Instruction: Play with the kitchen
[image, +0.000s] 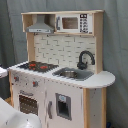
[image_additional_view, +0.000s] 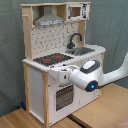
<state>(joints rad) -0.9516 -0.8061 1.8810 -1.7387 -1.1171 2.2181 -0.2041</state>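
The kitchen (image: 60, 85) is a white and light-wood toy that fills both exterior views. It has a black-red stovetop (image: 37, 65), a grey hood (image: 40, 25), a microwave (image: 72, 22), a sink (image: 72, 74) with a black faucet (image: 85, 59), and a windowed oven door (image: 27, 102). In the second exterior view my white arm (image_additional_view: 90, 79) reaches in from the second exterior view's right. My gripper (image_additional_view: 56, 75) is in front of the kitchen's (image_additional_view: 55, 60) front panel, just below the stovetop (image_additional_view: 52, 59) and above the oven door (image_additional_view: 62, 97).
The kitchen stands on a wooden surface (image_additional_view: 100, 112) before a grey curtain (image: 117, 45). A white, rounded piece of the arm (image: 12, 119) fills the first exterior view's lower left corner.
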